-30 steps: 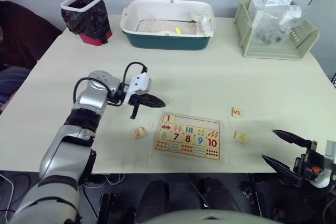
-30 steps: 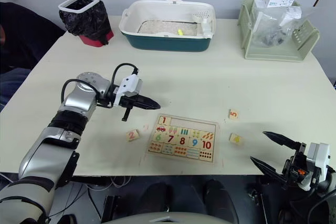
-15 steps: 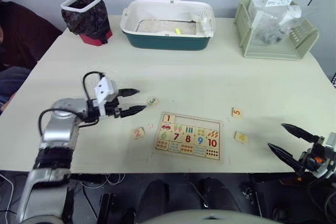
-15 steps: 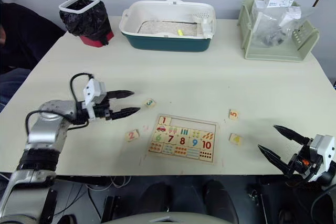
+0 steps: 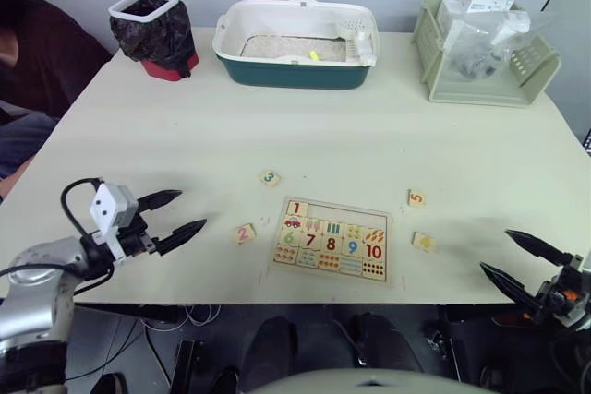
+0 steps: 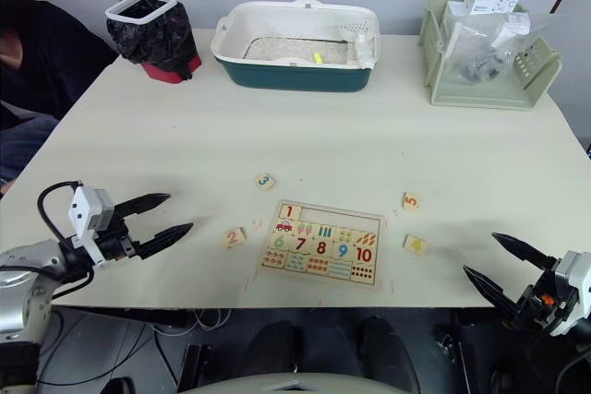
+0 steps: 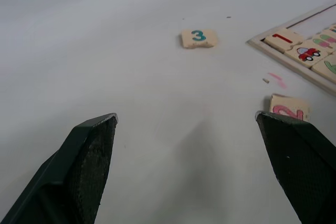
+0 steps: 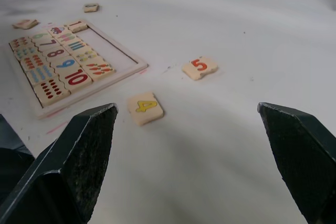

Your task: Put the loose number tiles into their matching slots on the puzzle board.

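Head views: board point(image 5: 333, 241) sits mid-tabletop, tile 1 point(image 5: 295, 208) seated; 2 point(image 5: 244, 233), 3 point(image 5: 269, 177), 4 point(image 5: 424, 241), 5 point(image 5: 416, 197) lie loose. Left wrist view: left hand point(image 7: 194, 166) is spread, empty, near 2. Right wrist view: right hand point(image 8: 205, 166) is spread, empty, facing 4. Next, probably, grasp 2.

A pale-wood rectangular puzzle board point(image 5: 332, 239) carries rows of coloured numbers: a red 1, green 6, red 7 and 8, blue 9, red 10, with small counting pictures. Loose pale-wood square tiles lie on the cream table point(image 5: 305, 136): one with a teal 3 point(image 5: 269, 177), one with a pink-red 2 point(image 5: 245, 233), one with an orange-red 5 point(image 5: 416, 197), one with a yellow 4 point(image 5: 424, 241). Far off sits a white-rimmed teal tray point(image 5: 295, 43).
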`<state>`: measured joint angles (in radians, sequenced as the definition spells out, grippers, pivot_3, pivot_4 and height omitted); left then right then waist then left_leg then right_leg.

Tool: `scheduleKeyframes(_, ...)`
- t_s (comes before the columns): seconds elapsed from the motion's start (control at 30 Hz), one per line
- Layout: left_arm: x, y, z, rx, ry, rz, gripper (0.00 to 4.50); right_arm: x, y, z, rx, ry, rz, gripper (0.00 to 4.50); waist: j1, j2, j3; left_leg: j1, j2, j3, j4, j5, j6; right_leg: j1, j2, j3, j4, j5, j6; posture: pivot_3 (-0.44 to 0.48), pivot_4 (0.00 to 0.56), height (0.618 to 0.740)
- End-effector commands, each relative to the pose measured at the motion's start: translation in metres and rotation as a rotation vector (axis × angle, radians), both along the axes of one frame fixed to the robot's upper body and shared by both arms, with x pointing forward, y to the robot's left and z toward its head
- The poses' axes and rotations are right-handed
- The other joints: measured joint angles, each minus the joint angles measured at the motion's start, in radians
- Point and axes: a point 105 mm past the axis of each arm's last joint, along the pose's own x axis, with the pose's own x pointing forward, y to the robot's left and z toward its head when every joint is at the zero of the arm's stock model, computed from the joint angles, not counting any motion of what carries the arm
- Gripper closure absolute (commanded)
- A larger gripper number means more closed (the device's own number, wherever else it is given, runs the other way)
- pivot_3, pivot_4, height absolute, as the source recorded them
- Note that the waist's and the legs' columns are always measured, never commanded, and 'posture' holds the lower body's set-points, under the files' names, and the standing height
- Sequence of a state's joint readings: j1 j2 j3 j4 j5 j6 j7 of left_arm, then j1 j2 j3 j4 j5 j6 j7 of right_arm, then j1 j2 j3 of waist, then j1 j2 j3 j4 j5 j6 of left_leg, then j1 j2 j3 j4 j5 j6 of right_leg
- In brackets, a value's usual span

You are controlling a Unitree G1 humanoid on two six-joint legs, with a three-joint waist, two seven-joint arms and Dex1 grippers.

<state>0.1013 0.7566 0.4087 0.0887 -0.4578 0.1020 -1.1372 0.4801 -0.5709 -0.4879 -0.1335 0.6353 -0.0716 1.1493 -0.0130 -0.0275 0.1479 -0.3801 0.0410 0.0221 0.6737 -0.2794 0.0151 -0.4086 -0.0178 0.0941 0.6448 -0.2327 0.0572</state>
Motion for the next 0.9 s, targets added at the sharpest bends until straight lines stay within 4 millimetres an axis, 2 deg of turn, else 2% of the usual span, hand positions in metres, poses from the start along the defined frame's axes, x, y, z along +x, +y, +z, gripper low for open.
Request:
scheduleKeyframes(0.03,-0.009,0.007,0.007,-0.009,-0.035,0.040,0.03,-0.005,-0.002,0.008,-0.030,-0.056,0.005,0.00,-0.001,0.000,0.000,0.000,0.000,0.000,0.000,0.000,0.000,0.000,0.000,0.000,0.000,0.000,0.000,0.000,0.150,0.740)
scheduleKeyframes(0.23,-0.023,0.019,-0.005,0.007,0.009,0.066,0.03,-0.009,-0.003,0.006,-0.043,-0.061,0.027,0.00,0.000,-0.001,-0.001,0.001,0.000,0.000,0.000,0.000,0.000,0.000,0.000,0.000,0.000,-0.002,0.003,0.000,0.150,0.740)
scheduleKeyframes(0.9,-0.021,0.013,-0.005,0.006,0.011,0.003,0.03,-0.011,0.001,0.002,-0.023,-0.045,0.083,0.00,-0.001,-0.001,-0.001,0.001,0.001,0.001,0.000,0.000,0.000,0.000,0.000,0.000,0.000,-0.002,0.003,0.000,0.150,0.740)
